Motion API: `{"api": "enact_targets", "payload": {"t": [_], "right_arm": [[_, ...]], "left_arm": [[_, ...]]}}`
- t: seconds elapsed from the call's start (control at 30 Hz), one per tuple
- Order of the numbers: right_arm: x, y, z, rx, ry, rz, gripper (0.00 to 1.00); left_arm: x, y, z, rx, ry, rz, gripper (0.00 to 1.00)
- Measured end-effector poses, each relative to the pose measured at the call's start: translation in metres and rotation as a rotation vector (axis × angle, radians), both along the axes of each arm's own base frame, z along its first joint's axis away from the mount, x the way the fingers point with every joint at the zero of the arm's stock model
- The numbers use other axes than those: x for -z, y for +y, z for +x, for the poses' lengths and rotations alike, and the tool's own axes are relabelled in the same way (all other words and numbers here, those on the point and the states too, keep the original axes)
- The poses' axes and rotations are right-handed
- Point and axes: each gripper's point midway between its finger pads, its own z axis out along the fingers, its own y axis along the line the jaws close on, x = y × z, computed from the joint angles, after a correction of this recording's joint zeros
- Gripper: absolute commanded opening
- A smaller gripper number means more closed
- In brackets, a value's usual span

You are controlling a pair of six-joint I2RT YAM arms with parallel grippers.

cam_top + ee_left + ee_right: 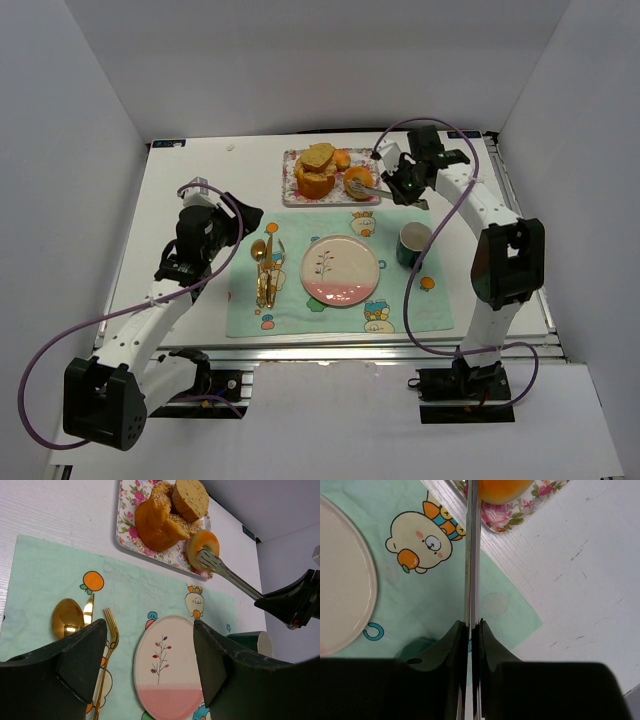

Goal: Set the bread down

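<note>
The right end effector (471, 627) is squeezing long silver metal tongs (471, 555) that are pointing to the left and touching the round orange bread bun (202, 544), beyond the round pink-and-white plate (340, 270).

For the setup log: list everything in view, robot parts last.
bread: at least three pieces, golden brown, piled on the tray
tray: one, floral pink and white, far side of the table
tongs: one, silver, tips at the tray's right end
placemat: one, mint green, nearer than the tray
plate: one, cream and pink, mid placemat
mug: one, dark green, right of plate
spoon, knife, fork: one each, gold, left of plate
table: one, white
left gripper: black, open, above the placemat
right gripper: black, shut on the tongs
</note>
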Motion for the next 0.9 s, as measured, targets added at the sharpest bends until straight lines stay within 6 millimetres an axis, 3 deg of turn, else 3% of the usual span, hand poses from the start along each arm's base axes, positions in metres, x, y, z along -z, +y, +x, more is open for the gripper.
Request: {"api": "enact_targets", "payload": {"t": [0.2, 0.3, 0.4, 0.5, 0.67, 0.8, 0.9], "right_arm": [[-0.029, 0.003, -0.026, -0.06, -0.054, 0.052, 0.0], [-0.054, 0.008, -0.051, -0.132, -0.098, 0.106, 0.0], [-0.066, 0.014, -0.085, -0.221, -0.105, 0.167, 0.02], [-0.06, 0.02, -0.121, -0.296, -0.058, 0.214, 0.05], [-0.025, 0.028, -0.166, -0.368, 0.089, 0.246, 0.08], [-0.009, 0.034, -0.188, -0.404, 0.165, 0.249, 0.14], [-0.008, 0.037, -0.192, -0.423, 0.175, 0.25, 0.26]], "left_arm": [[0.0, 0.0, 0.0, 0.0, -0.001, 0.0, 0.79], [-0.002, 0.0, 0.0, 0.0, -0.005, -0.001, 0.79], [-0.003, 0.0, -0.001, 0.0, -0.009, -0.002, 0.79], [-0.003, 0.0, -0.001, 0.0, -0.008, -0.002, 0.79], [-0.003, 0.0, -0.001, 0.0, -0.008, -0.001, 0.79], [-0.003, 0.0, -0.001, 0.0, -0.009, -0.001, 0.79], [-0.003, 0.0, -0.001, 0.001, -0.009, 0.0, 0.79]]}}
